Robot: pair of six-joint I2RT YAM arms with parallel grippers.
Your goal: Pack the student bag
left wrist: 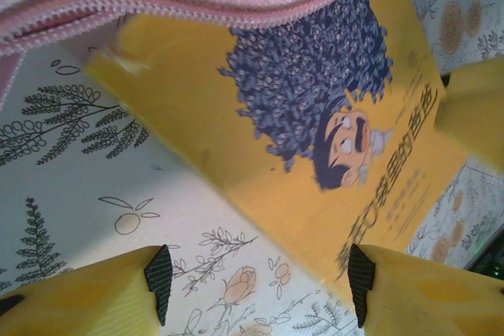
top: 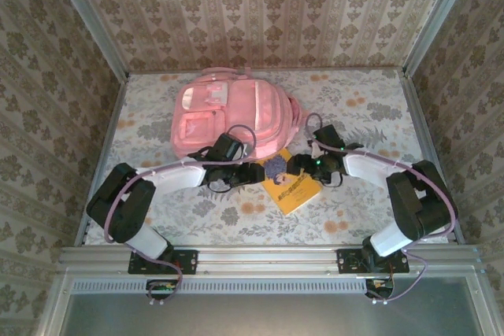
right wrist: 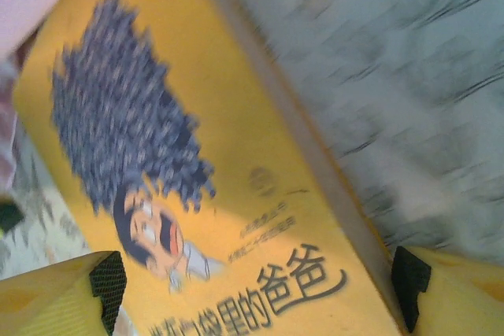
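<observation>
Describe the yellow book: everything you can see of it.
The yellow book is a thin closed paperback, its smooth cover facing up. The cover shows a cartoon face under a huge mass of dark blue curly hair, plus dark Chinese characters. A small pale scuff marks one corner. It lies flat and skewed on the floral tablecloth, and the zippered edge of the student bag overlaps its far end. The left gripper and right gripper hover open over it, neither gripping.
</observation>
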